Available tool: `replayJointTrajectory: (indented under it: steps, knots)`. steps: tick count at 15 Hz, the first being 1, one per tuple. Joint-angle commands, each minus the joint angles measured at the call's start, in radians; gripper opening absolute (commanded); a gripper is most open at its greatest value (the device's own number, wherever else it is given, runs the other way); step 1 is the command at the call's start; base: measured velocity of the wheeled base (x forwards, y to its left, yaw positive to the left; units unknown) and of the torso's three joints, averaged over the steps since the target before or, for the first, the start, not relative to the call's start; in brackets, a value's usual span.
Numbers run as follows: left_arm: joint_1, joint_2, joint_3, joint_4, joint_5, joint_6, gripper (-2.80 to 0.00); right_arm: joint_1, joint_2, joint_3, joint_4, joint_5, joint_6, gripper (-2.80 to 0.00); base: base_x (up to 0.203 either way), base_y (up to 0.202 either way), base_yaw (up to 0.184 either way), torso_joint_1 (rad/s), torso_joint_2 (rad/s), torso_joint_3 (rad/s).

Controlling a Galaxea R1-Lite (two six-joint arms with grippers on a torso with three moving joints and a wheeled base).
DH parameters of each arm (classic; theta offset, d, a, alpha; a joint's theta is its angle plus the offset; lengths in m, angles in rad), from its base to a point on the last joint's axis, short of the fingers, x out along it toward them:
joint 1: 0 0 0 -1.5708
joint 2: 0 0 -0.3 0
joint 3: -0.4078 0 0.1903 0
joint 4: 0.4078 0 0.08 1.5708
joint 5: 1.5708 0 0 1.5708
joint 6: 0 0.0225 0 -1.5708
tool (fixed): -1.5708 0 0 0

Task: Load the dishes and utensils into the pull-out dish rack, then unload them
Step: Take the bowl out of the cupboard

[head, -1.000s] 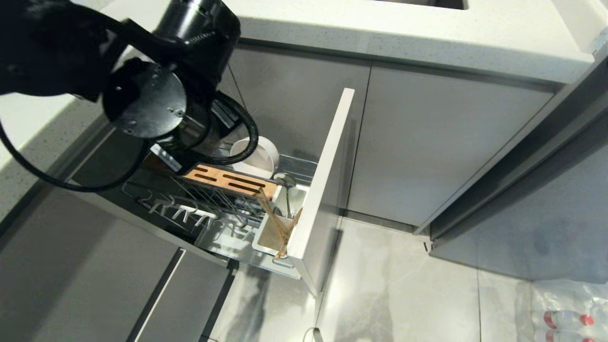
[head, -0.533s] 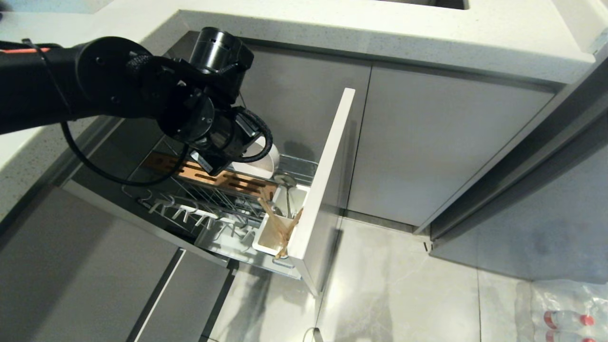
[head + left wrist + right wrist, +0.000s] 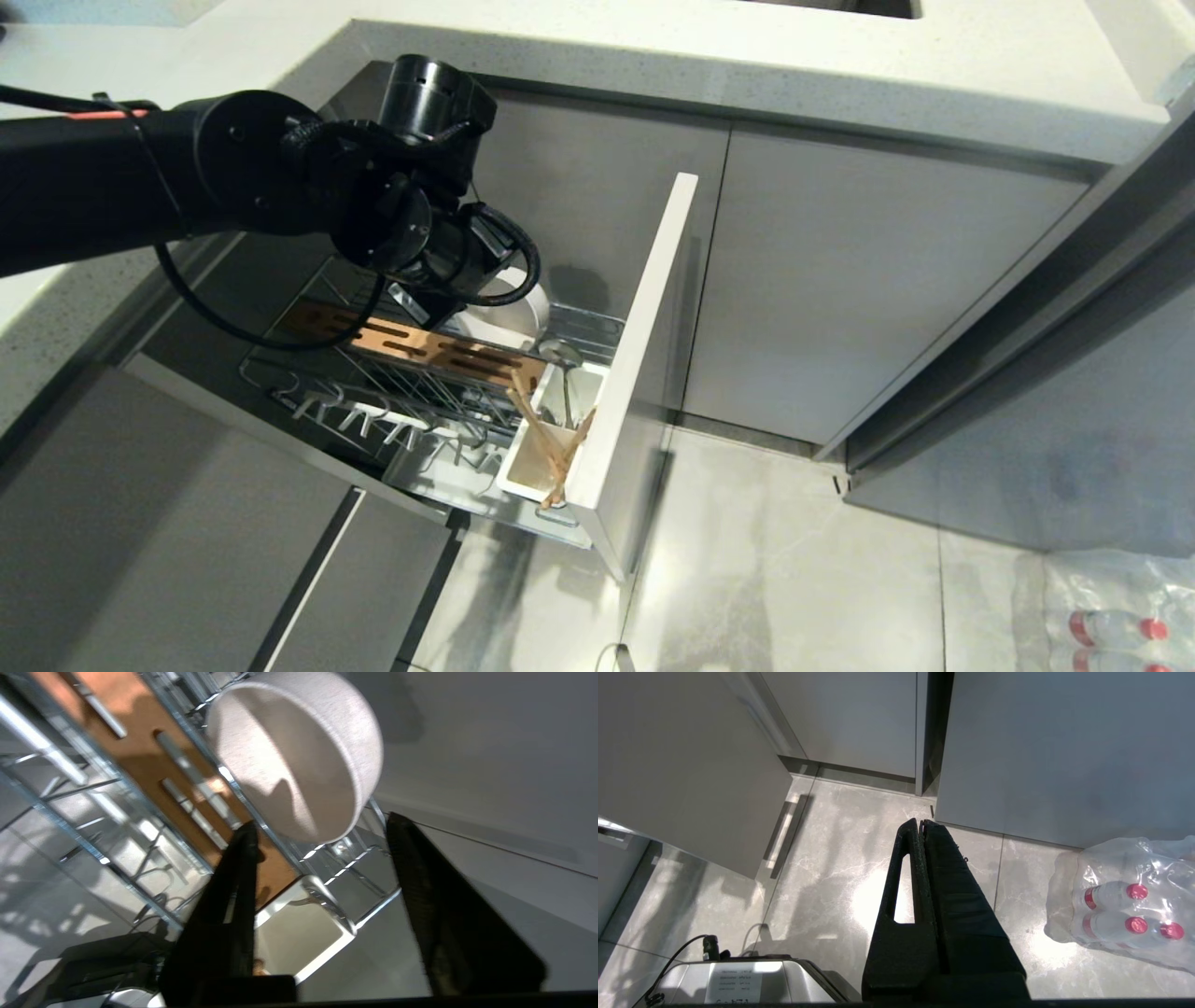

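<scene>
Left arm: extended in from the left of the head view, wrist bent downward. Left gripper: jaws parted with a clear gap, nothing between them. Right gripper: roughly level, fingers pressed together, seen only in its wrist view.

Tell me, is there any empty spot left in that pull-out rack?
Yes: the row of plate prongs on the near side of the wooden strip stands bare. It is crowded elsewhere: the white bowl sits behind the strip under the open left gripper, and chopsticks and spoon fill the utensil cup.
</scene>
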Motion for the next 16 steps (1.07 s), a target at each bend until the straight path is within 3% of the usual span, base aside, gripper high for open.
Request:
replayJointTrajectory:
  steps: [1,8,11,16]
  knots:
    - [0.001,0.023,-0.022,-0.001,-0.018,-0.003,0.0,0.0,0.001,0.002,0.0,0.0,0.001,-2.8,0.0,0.0,0.0,0.0,0.0,0.0]
    - [0.052,0.123,-0.024,-0.149,-0.057,0.077,0.0,0.0,0.001,0.002,0.0,0.0,0.001,-2.8,0.0,0.0,0.0,0.0,0.0,0.0]
    - [0.072,0.137,-0.024,-0.175,-0.113,0.09,0.0,0.0,0.001,0.002,0.0,0.0,0.001,-2.8,0.0,0.0,0.0,0.0,0.0,0.0]
    - [0.081,0.176,-0.024,-0.247,-0.117,0.145,0.0,0.0,0.001,0.002,0.0,0.0,0.001,-2.8,0.0,0.0,0.0,0.0,0.0,0.0]
